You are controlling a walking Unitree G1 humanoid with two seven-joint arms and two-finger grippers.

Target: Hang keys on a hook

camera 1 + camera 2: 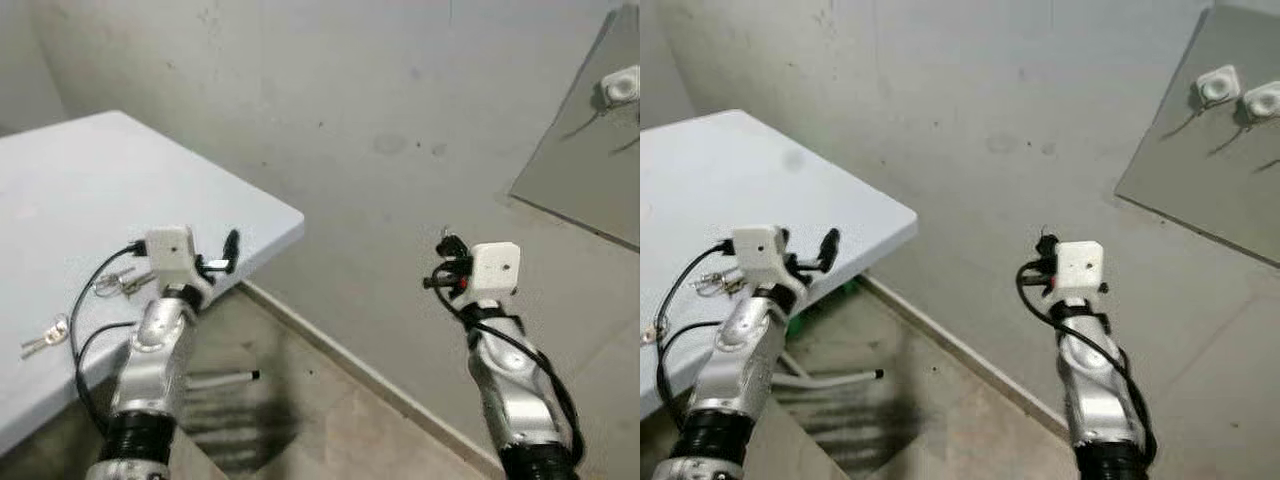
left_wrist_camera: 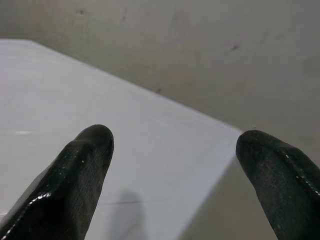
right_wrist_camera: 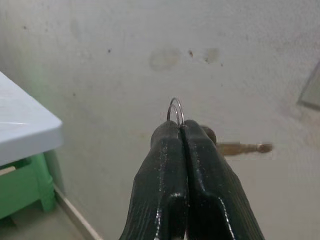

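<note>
A white table [image 1: 90, 190] fills the 9 o'clock side of the head views, its corner pointing toward the grey wall [image 1: 350, 100]. On its top, near the 8 o'clock edge, lie 2 loose sets of keys: one key bunch [image 1: 45, 337] at the far left and a second bunch [image 1: 122, 284] just beside the left arm's wrist. The left gripper [image 1: 222, 256] hangs over the table's near edge, close to the corner; in its wrist view the 2 black fingers [image 2: 80, 170] stand wide apart with nothing between them, the tabletop showing through the gap. Under the table a green stool [image 3: 25, 187] stands on the floor, and a white tube [image 1: 222, 379] lies at 6 o'clock.

Toward 3 o'clock, the right gripper [image 3: 181, 131] is raised before the wall, well apart from the table. Its fingers are pressed fully together, pinching a thin metal key ring [image 3: 175, 111] whose loop pokes out above the tips; a brass-coloured key [image 3: 245, 148] juts sideways behind them. At 1 o'clock a grey board [image 1: 1200, 160] leans on the wall, carrying white hooks [image 1: 1217, 86], far from the held ring.
</note>
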